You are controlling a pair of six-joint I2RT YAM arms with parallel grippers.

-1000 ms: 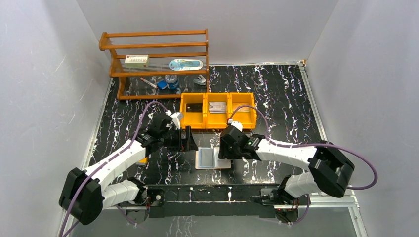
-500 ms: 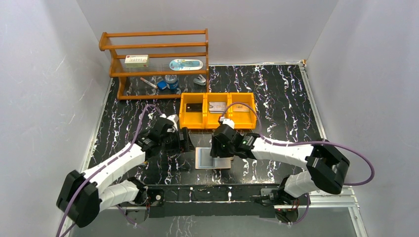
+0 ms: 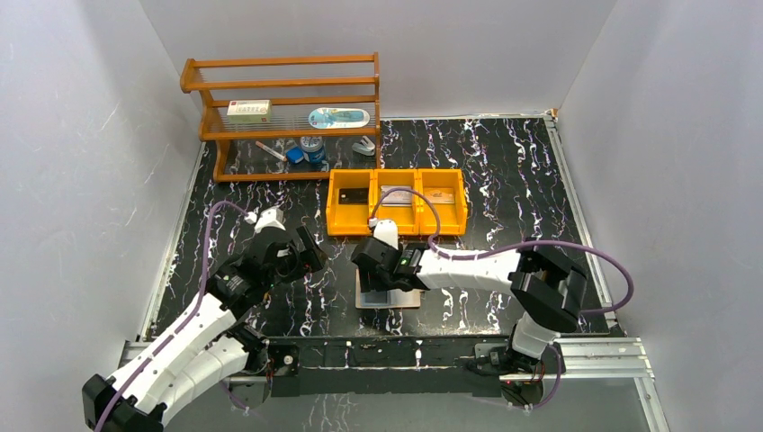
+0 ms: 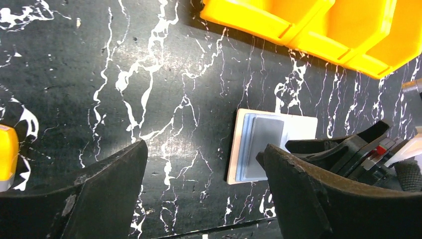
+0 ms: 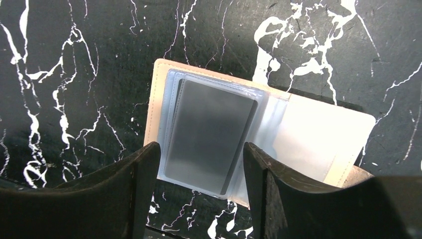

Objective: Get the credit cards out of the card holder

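Note:
The tan card holder [image 5: 153, 99] lies open and flat on the table, its clear sleeves up. A grey credit card [image 5: 209, 134] sits in the left sleeve. My right gripper [image 5: 199, 194] is open and hovers right above that card, one finger on each side. In the top view the right gripper [image 3: 380, 274] covers the holder's [image 3: 396, 300] far part. My left gripper [image 3: 308, 250] is open and empty, off to the holder's left. The left wrist view shows the holder [image 4: 241, 144] and the card [image 4: 263, 147] partly behind the tip of its right finger, further off. A black card [image 3: 353, 194], a silver card [image 3: 396, 194] and a brownish card [image 3: 439, 196] lie in the orange tray.
The orange three-compartment tray [image 3: 396, 216] stands just behind the holder and shows in the left wrist view [image 4: 308, 25]. A wooden shelf [image 3: 283, 85] with small items stands at the back left. A small yellow object [image 4: 6, 157] lies left of the left gripper.
My left arm has drawn back to the left, away from the holder. My right gripper has moved left, from the holder's right side to over its left half.

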